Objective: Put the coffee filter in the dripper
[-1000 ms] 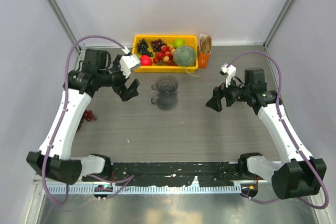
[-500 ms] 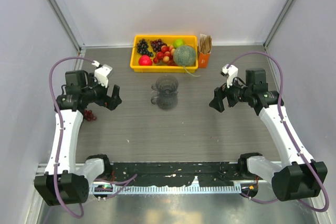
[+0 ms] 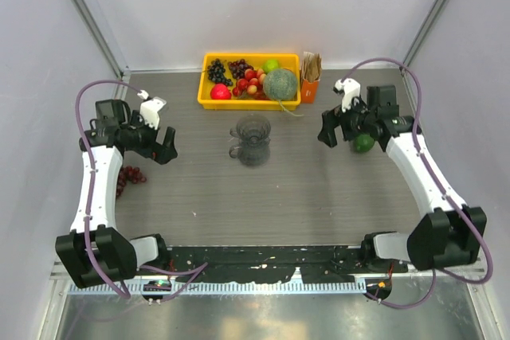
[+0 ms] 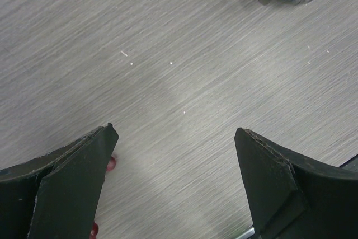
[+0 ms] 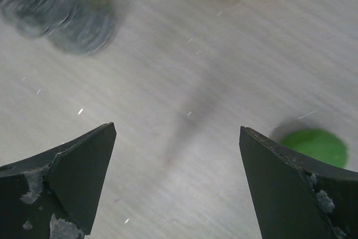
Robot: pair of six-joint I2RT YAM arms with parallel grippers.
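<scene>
Pulled left gripper [image 3: 166, 146], wide open, back from dripper [image 3: 253, 127] now well to its right; swung right gripper [image 3: 329, 130], also open and empty, toward paper bundle [image 3: 311, 64] beyond it, finding no loose coffee filter yet.

At the far edge of the grey surface [image 3: 279, 189] a yellow tray [image 3: 239, 103] holds a green melon [image 3: 280, 84], an orange box [image 3: 309, 90] just beside it, while a small green fruit [image 3: 364, 142] lies right and a red cluster [image 3: 127, 178] left.
</scene>
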